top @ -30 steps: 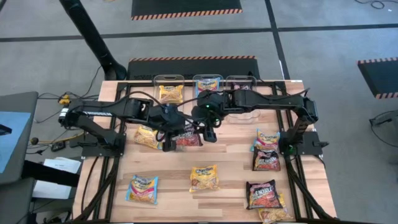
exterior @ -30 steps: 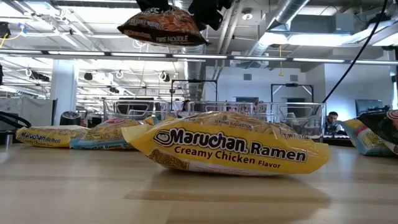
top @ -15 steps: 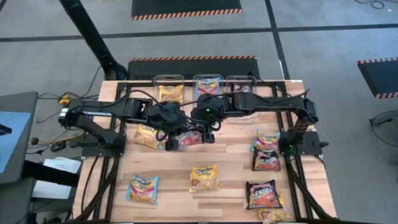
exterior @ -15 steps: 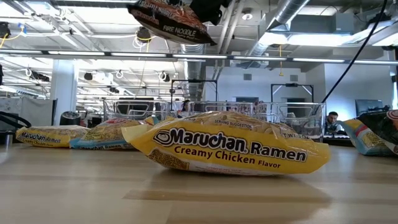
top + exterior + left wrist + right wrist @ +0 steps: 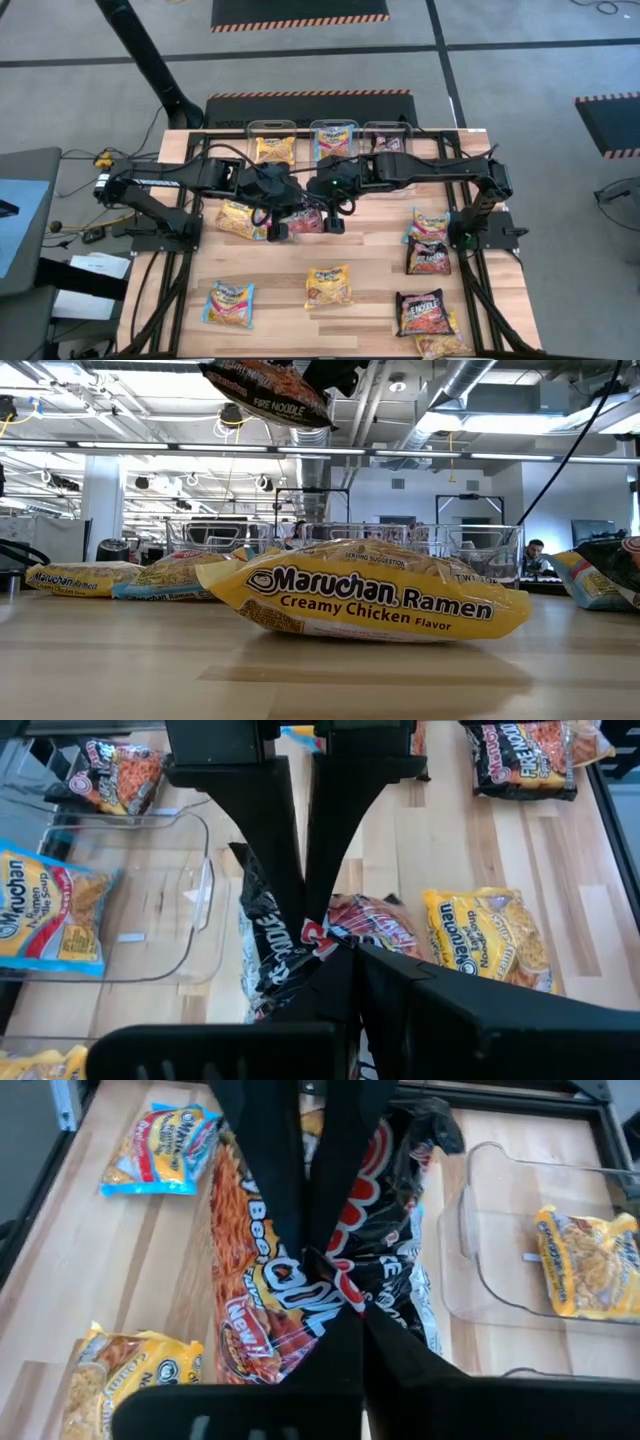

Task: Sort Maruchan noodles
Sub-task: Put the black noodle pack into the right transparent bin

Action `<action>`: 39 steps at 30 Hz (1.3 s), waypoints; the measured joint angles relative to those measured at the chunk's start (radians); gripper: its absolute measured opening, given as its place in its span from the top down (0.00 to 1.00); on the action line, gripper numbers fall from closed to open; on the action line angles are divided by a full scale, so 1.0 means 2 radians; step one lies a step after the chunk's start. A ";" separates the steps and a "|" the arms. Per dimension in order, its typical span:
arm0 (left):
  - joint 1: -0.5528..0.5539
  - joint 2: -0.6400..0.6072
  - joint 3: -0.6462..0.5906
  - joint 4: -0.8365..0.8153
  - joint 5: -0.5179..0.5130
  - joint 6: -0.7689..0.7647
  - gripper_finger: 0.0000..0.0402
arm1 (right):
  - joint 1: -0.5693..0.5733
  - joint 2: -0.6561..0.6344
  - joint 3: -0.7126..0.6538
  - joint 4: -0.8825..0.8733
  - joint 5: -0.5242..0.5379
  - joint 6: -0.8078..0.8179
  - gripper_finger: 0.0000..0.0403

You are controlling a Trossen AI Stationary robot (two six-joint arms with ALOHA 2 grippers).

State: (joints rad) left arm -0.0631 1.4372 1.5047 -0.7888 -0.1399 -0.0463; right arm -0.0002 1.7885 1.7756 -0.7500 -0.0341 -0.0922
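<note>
We look down on a pale wooden tabletop [image 5: 370, 270] with visible plank seams, framed by dark metal rails. Two dark arms meet near its middle. Both grip the same crinkled, glossy maroon-black noodle packet [image 5: 305, 219], lifted off the wood; from table height it hangs tilted at the top of the view, partly cut off by the edge.

The left gripper [image 5: 345, 955] has its fingers pinched flat on one corner of that packet, and the right gripper [image 5: 345, 1295] has its fingers closed on the opposite edge, so the plastic bunches and twists between the two pairs. The packet's lettering is folded and only partly readable. Its orange-red printed front shows in the right wrist view.

Along the far edge stand three clear, rounded-corner plastic bins [image 5: 390, 150]. The left one holds a yellow-orange packet [image 5: 274, 150], the middle one a light blue packet [image 5: 334, 138], and the right one a dark one, just beyond the right arm.

Loose packets lie flat elsewhere: a yellow one [image 5: 238, 219] just left of the grippers, a plump yellow creamy chicken packet [image 5: 365, 600] nearer, a blue-and-pink one [image 5: 229, 303] at near left, and dark ones [image 5: 428, 258] at right.
</note>
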 joint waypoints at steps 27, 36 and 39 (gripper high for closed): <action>0.027 -0.001 0.033 -0.022 0.067 -0.011 0.74 | 0.011 0.000 0.001 -0.030 0.023 0.061 0.99; 0.027 -0.003 0.101 -0.101 0.033 0.009 0.76 | 0.013 0.000 0.001 -0.044 0.050 0.076 0.99; 0.027 -0.012 0.106 -0.115 0.031 0.014 0.77 | 0.013 0.000 0.001 -0.062 0.072 0.074 0.99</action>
State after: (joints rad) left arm -0.0093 1.4134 1.7164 -1.0180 -0.0776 -0.0189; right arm 0.0255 1.7882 1.7767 -0.8740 0.1107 0.0561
